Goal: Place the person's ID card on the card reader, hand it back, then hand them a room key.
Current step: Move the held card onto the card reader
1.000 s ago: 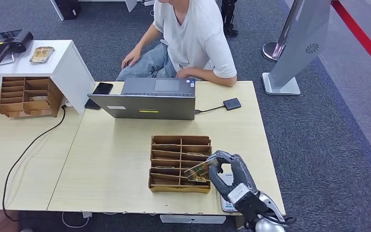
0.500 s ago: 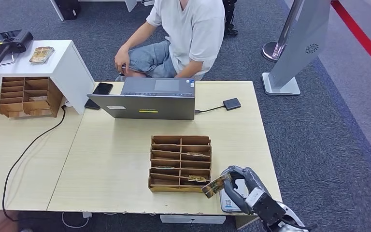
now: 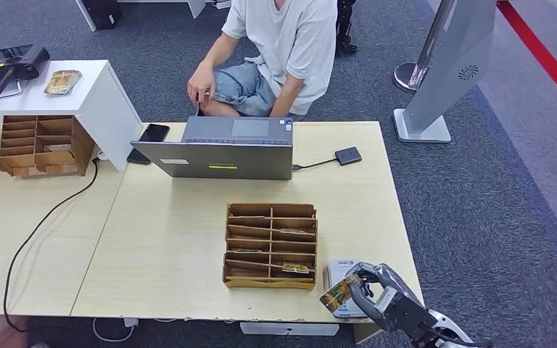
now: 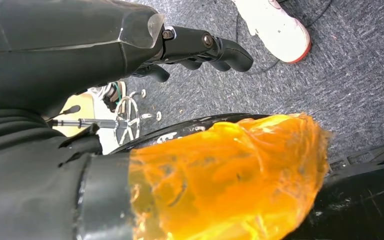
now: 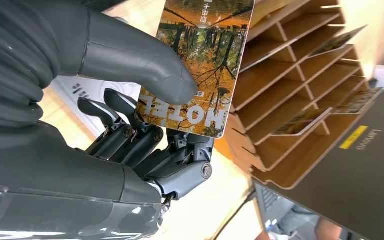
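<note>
Right hand (image 3: 377, 293) pinches room key (image 3: 339, 291) between thumb and fingers, card over white reader (image 3: 337, 270) near table (image 3: 174, 239) edge; left hand (image 4: 200, 47) curled, empty.

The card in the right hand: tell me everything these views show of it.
The card is a thin, flat rectangle with rounded corners, printed with orange autumn trees and pale lettering along one short end. It looks like glossy plastic. The right hand pinches it, the thumb pressed on the printed face and the darker fingers behind. In the head view it is tilted and sits at the table's near right edge, beside the wooden organizer and over the white card reader; whether it touches the reader cannot be told.
</note>
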Robot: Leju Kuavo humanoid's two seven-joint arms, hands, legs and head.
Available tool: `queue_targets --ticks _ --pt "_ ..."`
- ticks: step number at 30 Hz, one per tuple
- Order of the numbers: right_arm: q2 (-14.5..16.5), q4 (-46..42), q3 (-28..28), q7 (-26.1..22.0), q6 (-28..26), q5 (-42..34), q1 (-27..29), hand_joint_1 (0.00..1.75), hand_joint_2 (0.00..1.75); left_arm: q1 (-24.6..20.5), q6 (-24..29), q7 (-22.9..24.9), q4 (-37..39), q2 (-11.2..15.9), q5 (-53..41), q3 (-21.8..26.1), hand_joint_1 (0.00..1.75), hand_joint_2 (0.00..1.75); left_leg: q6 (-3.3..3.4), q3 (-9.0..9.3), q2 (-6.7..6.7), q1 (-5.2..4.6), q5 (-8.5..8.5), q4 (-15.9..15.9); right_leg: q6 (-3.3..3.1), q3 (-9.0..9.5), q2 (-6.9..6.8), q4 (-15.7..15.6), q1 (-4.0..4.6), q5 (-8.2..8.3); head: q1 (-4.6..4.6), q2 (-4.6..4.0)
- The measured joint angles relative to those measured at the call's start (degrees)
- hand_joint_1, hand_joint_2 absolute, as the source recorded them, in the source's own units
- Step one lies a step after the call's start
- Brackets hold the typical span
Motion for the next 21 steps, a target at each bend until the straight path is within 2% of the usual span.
queue_targets --ticks 21 --pt "-0.3 4.0 0.0 1.7 -0.1 1.0 -0.9 1.75 1.75 0.0 0.0 0.0 0.0 0.0 0.0 0.0 0.00 0.00 0.00 -0.01 0.00 0.00 0.00 0.0 0.00 0.00 0.00 0.0 0.00 0.00 0.00 0.00"
